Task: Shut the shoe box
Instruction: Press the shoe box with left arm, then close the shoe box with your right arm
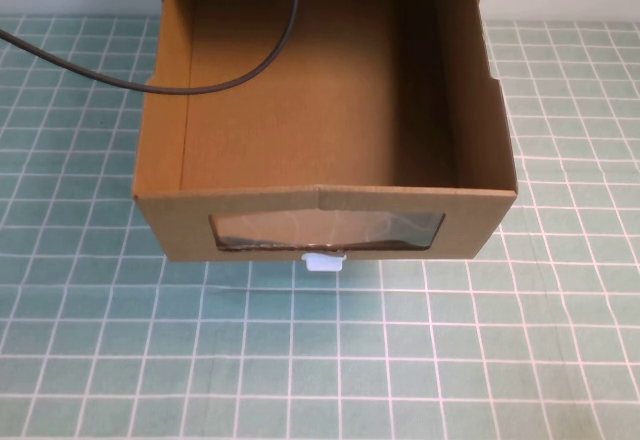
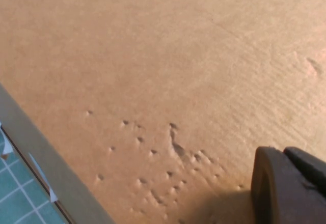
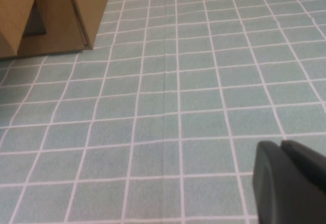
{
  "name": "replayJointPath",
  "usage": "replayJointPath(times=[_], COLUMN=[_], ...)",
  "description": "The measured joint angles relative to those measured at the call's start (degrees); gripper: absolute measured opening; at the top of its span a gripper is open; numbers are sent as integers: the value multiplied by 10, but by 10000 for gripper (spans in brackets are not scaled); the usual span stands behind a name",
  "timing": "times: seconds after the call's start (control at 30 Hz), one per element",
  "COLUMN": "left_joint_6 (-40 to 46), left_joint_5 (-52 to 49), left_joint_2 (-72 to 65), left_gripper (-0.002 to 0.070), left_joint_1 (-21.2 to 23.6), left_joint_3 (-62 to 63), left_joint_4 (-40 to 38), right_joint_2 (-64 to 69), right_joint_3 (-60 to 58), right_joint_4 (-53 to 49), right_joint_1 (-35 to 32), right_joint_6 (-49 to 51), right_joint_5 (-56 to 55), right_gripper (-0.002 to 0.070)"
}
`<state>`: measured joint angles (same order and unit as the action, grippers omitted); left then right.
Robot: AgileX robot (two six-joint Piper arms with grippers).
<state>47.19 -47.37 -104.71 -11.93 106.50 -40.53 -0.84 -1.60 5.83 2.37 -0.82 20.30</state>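
Closest to the camera is just bare teal checkered tablecloth [image 1: 320, 360], and right behind that sits the shoe box [image 1: 325, 222], a brown cardboard drawer-style box with a wide clear plastic window [image 1: 326, 231] in its front and a small white pull tab [image 1: 324, 260] just below the window. The drawer is pulled way out toward the camera side, so closing hasn't really started yet. A dark cable [image 1: 200, 85] droops across the open drawer from behind the box. The left gripper [image 2: 293, 186] is pressed up close over plain dented cardboard, probably the box's top or back panel, and it's clenched shut. The right gripper [image 3: 290, 180] hovers over the tablecloth off to the side of the box, a box corner just in sight; it's closed and empty. To do this well I'd push flat and centred on the windowed front, around the tab, so the drawer slides straight instead of jamming, ideally with the other arm bracing the sleeve behind. The drawer itself looks empty, just bare cardboard floor inside.
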Motion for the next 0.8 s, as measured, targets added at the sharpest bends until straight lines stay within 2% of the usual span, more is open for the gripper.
replayJointPath(times=[0.2,0.43,0.6,0.67,0.8], left_joint_6=[2,2,2,2,1], left_joint_5=[-1,-3,-3,-3,-3], left_joint_2=[0,0,0,0,0], left_gripper=[-5,-5,-5,-5,-5], left_joint_1=[0,0,0,-1,-1], left_joint_3=[0,1,1,1,1], left_joint_4=[0,0,0,0,0], right_joint_2=[0,0,0,0,16], right_joint_3=[0,0,0,2,73], right_joint_4=[27,240,319,346,362], right_joint_1=[0,0,0,0,0], right_joint_6=[0,0,0,0,0], right_joint_5=[-11,-126,-177,-151,-25], right_gripper=[-13,-13,-13,-13,-13])
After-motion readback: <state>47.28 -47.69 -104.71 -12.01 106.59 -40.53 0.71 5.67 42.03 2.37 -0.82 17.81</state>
